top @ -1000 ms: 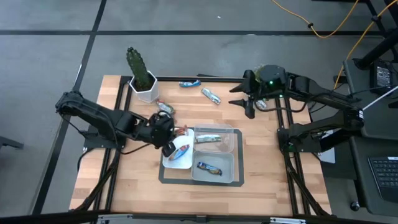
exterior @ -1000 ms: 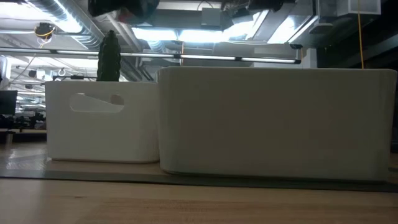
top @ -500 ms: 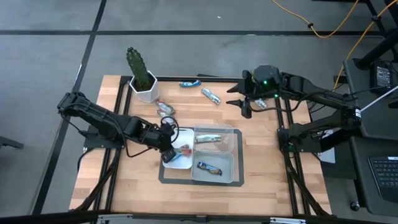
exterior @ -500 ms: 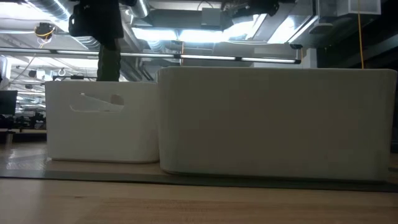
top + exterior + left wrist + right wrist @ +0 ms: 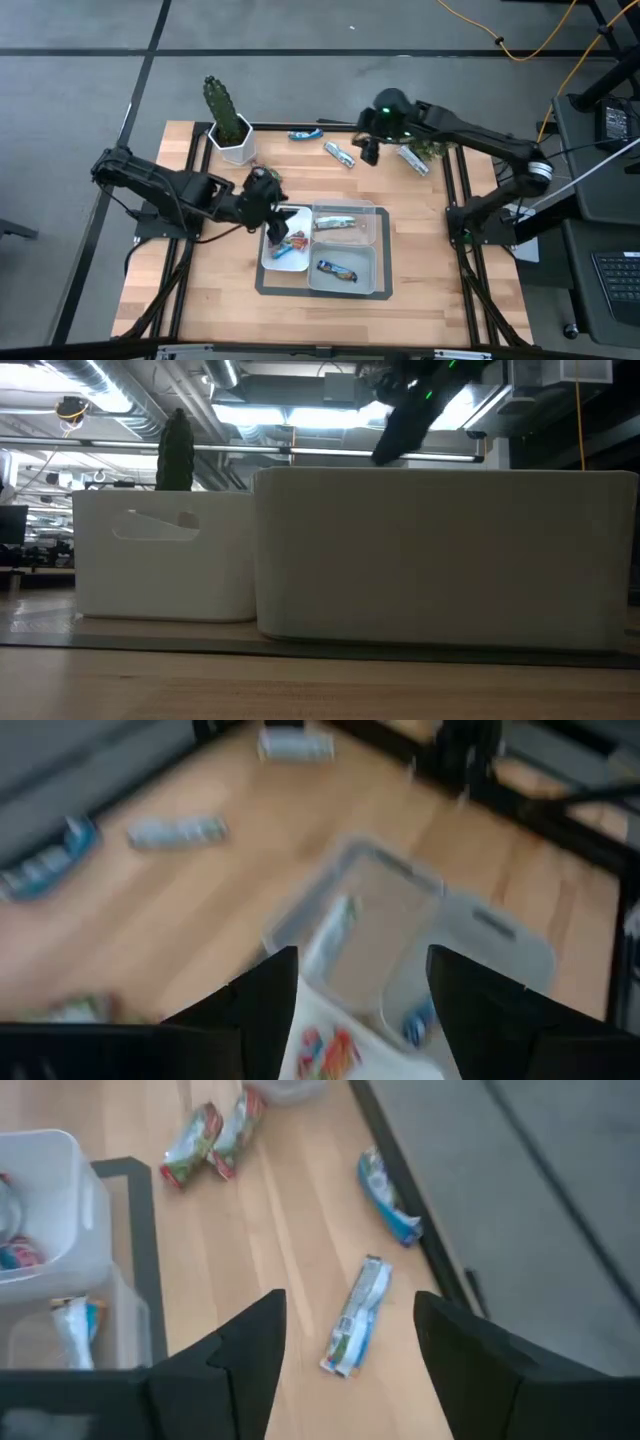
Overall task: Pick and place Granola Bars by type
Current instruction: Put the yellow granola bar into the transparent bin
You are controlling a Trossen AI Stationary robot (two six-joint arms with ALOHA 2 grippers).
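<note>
My left gripper (image 5: 268,198) hangs open over the white bin's (image 5: 272,258) far edge, with nothing between its fingers (image 5: 268,1005). Red-wrapped granola bars (image 5: 297,240) lie in that bin. A silver bar (image 5: 335,222) rests in the far clear tray (image 5: 372,232), and a blue-brown bar (image 5: 337,268) in the near tray (image 5: 365,278). My right gripper (image 5: 366,152) stands open beside a loose silver bar (image 5: 357,1315) on the wood. A blue bar (image 5: 388,1195) and two red-green bars (image 5: 212,1138) lie flat on the table farther off.
A potted cactus (image 5: 226,118) stands at the far left. Another silver bar (image 5: 413,159) lies near the table's right edge. A dark mat (image 5: 262,285) sits under the bin and trays. Bare wood stretches along the near edge.
My left gripper has opened over the white bin, then drawn back up toward the far edge. A red bar now lies in the bin. My right gripper has swung toward the table's left, to the loose silver bar.
</note>
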